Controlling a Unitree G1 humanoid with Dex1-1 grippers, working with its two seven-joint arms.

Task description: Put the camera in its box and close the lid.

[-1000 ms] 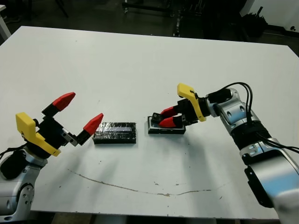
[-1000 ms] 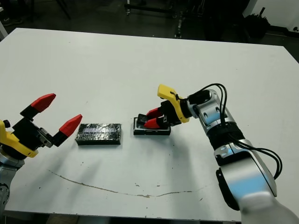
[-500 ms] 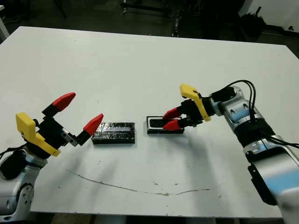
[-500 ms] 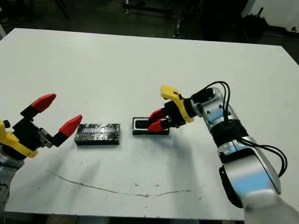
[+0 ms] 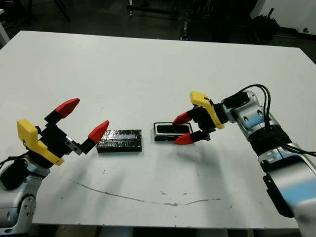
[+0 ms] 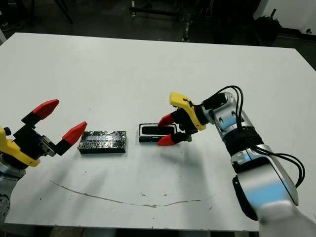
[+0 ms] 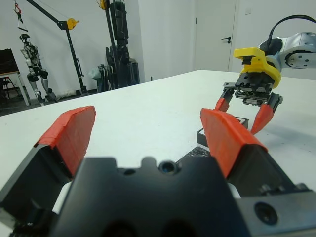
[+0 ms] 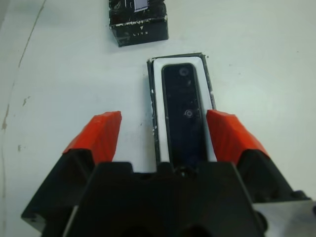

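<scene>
Camera [image 8: 183, 109] sits in the box [image 5: 171, 132] w/ our right gripper [image 5: 182, 129] spread wide over its end, while the lid [image 5: 120, 140] lies lengthwise just beside our left gripper [image 5: 84, 122], also agape & nearer.

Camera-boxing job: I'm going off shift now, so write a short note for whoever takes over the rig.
Right gripper: open, its fingers either side of the shallow black tray with white lining, the box.
Left gripper: open, empty, just left of the glossy black slab with a pale stripe, the lid.
Done: the slim black oblong camera lies flat in the box.
Left: pick up the lid, which lies on the table left of the box, and close the box.
</scene>
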